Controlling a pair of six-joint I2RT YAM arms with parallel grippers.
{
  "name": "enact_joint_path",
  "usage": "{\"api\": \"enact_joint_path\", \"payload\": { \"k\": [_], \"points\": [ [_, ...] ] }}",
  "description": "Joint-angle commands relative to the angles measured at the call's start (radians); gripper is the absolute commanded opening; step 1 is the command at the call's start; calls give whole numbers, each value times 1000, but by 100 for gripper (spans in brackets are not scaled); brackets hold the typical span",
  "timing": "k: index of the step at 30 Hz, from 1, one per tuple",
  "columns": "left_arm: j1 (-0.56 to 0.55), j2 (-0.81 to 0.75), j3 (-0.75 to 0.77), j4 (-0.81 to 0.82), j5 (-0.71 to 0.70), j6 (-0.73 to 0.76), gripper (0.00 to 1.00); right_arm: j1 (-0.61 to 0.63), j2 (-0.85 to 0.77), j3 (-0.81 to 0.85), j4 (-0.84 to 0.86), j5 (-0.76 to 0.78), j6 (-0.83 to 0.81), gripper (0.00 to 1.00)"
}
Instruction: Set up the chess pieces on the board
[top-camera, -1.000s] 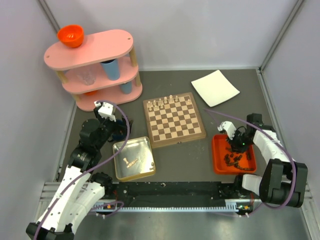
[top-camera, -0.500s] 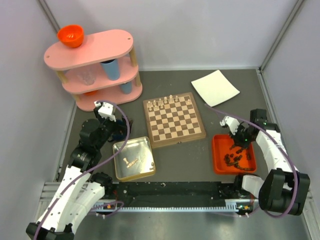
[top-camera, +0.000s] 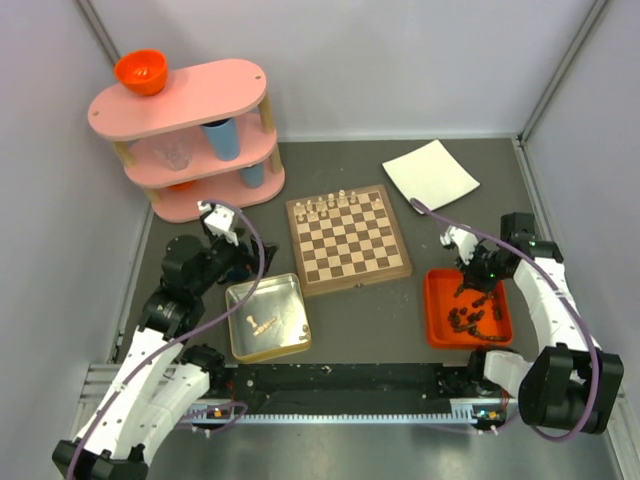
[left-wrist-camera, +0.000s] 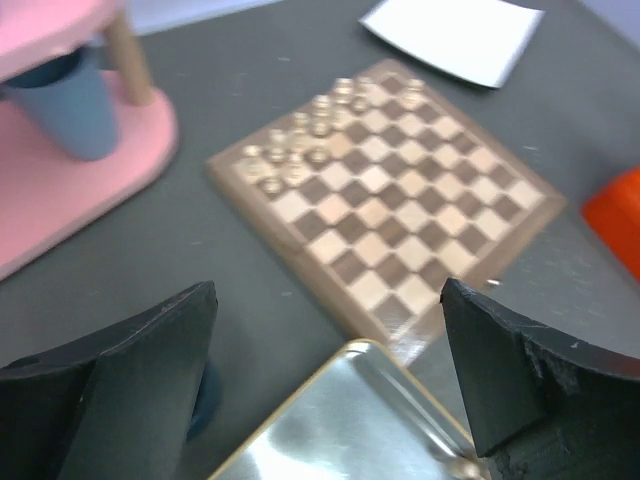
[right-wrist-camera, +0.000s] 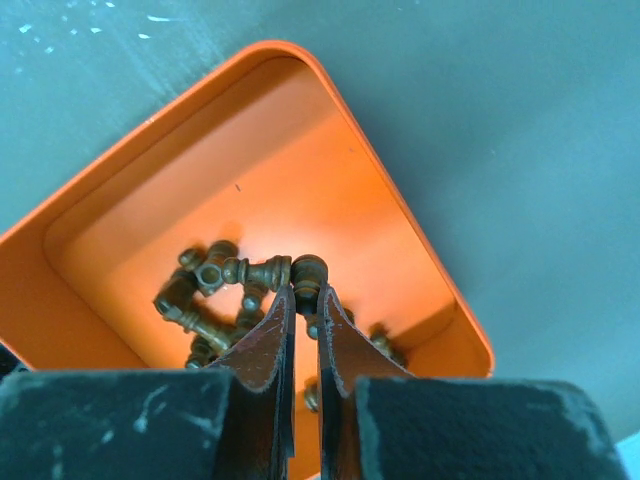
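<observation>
The board (top-camera: 348, 240) lies mid-table, and several pale chess pieces (top-camera: 325, 205) stand along its far left rows. The left wrist view shows the board (left-wrist-camera: 400, 210) and those pale pieces (left-wrist-camera: 300, 150) too. Dark chess pieces (top-camera: 465, 320) lie heaped in the orange tray (top-camera: 432, 312). My right gripper (top-camera: 472, 285) hangs over that tray. In its wrist view the right gripper (right-wrist-camera: 305, 292) is shut on a dark piece (right-wrist-camera: 308, 272), just above the other dark pieces (right-wrist-camera: 210, 290). My left gripper (left-wrist-camera: 327, 288) stands open over the silver tin (left-wrist-camera: 350, 420) with nothing in it.
The silver tin (top-camera: 232, 300), holding a few pale pieces (top-camera: 262, 322), sits left of the board's near corner. A pink tiered shelf (top-camera: 190, 130) with an orange bowl (top-camera: 140, 70) and a blue cup (top-camera: 220, 137) stands at the back left. A white square plate (top-camera: 430, 175) lies at the back right.
My right gripper has shut on a dark piece and risen a little over the orange tray. My left wrist has edged slightly toward the board, still open.
</observation>
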Motion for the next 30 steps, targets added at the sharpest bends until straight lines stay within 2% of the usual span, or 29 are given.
{"api": "enact_joint_path", "payload": {
  "k": [1,3,5,6,7,11,12,17,18,21,25,30],
  "points": [
    [-4,55,6,108,306,-92,99,23,39,-11,33,-54,123,0],
    [-4,135,15,142,421,-201,99,23,61,8,42,-65,205,0],
    [-10,209,12,232,559,-294,93,23,79,27,44,-83,256,0],
    [-38,283,23,233,583,-385,90,23,81,41,41,-88,295,0],
    [-67,318,32,262,581,-410,85,23,75,45,41,-91,310,0],
    [-278,443,89,271,439,-447,85,23,55,52,32,-92,365,0],
    [-343,501,112,314,417,-479,82,25,53,47,30,-94,372,0],
    [-481,698,210,417,373,-556,73,23,55,36,27,-130,404,0],
    [-519,765,243,470,376,-589,68,23,59,39,27,-140,419,0],
    [-576,914,317,535,380,-668,61,23,65,50,25,-178,441,0],
    [-618,1079,402,636,380,-757,61,23,68,67,19,-189,450,0],
    [-665,1218,552,572,333,-763,61,23,70,81,12,-207,451,0]
  ]
}}
